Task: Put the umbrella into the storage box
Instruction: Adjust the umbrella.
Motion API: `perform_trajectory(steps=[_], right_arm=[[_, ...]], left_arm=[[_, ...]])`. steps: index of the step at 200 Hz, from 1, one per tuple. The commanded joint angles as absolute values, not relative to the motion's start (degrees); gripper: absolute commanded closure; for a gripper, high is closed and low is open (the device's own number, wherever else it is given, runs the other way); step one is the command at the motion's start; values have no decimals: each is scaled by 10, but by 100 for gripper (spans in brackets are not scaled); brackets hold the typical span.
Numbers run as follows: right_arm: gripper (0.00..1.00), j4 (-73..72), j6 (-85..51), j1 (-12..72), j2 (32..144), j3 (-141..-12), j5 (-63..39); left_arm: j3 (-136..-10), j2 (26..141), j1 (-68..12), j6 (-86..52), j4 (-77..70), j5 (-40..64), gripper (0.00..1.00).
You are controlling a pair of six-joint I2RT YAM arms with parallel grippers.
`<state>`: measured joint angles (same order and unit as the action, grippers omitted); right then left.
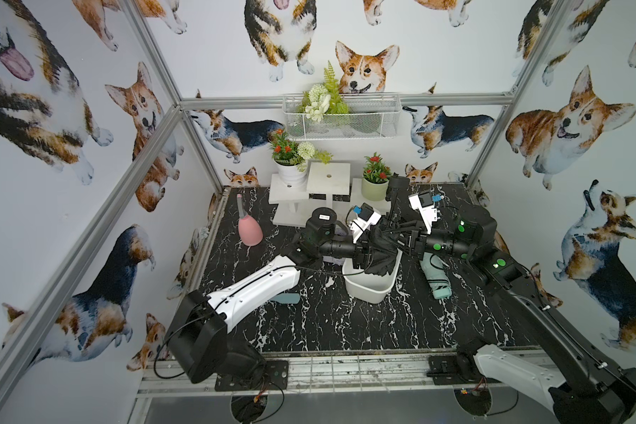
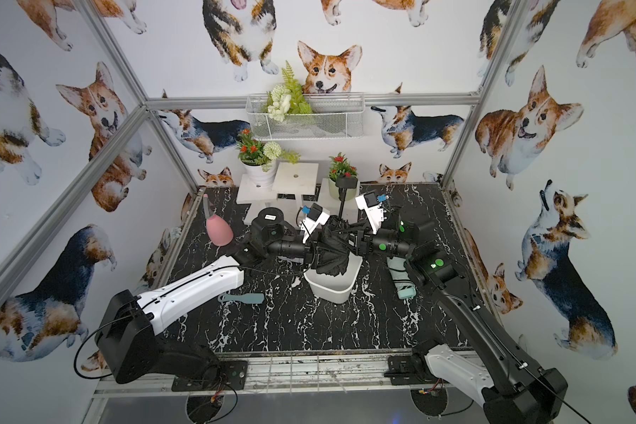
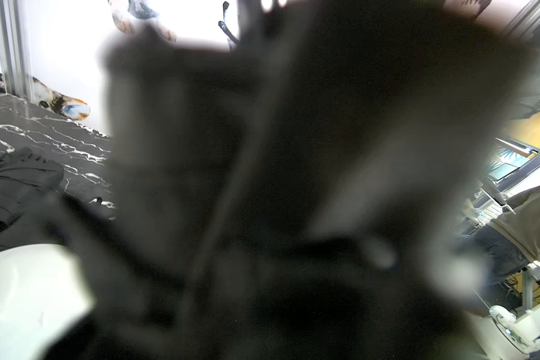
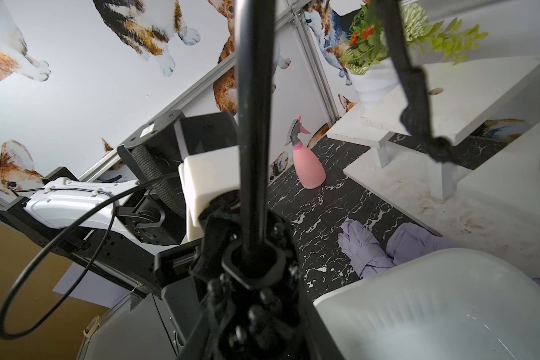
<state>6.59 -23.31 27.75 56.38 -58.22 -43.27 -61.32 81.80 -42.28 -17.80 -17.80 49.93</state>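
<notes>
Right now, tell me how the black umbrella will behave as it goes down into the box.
The black umbrella canopy hangs in loose folds, so probably floppy and apt to snag the box rim. Its extended shaft looks stiff; likely top-heavy, may tip out.

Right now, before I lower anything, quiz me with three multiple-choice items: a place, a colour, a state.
1. The mint-green folded umbrella lies, relative to the white plastic tub: A inside; B beside, on the black marble table; C underneath.
2. The plastic spray bottle is: A blue; B yellow; C pink.
3. The black fabric umbrella is: A flat inside the tub; B raised over it; C on the table.
B, it lies on the table next to the tub; C, pink body; B, canopy hangs above the tub's opening.
</notes>
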Motion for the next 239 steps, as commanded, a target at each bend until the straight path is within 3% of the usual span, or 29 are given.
perform_trajectory(steps=[1,11,21,43,72,98,134,151,239], right_arm=[[52,25,-228,278,550,-582,-424],[32,47,-208,279,543,-586,-404],[27,68,-195,278,535,-589,-379],[24,112,-169,276,509,-600,-319],[25,146,-164,264,481,-627,-282],[36,170,-163,262,488,-670,-281],[75,178,-170,262,506,-710,-266],[85,185,-171,262,520,-730,-261],[90,206,-179,235,601,-801,-273]], left_arm=[[-604,796,-420,-171,-164,444,62],[-605,785,-420,-164,-144,432,69],[-609,774,-419,-158,-123,419,73],[-624,753,-419,-146,-47,338,83],[-634,729,-420,-87,34,244,88],[-639,729,-419,-23,83,233,90],[-645,749,-420,15,106,264,100],[-652,758,-420,35,119,287,100],[-666,763,-420,78,167,344,100]])
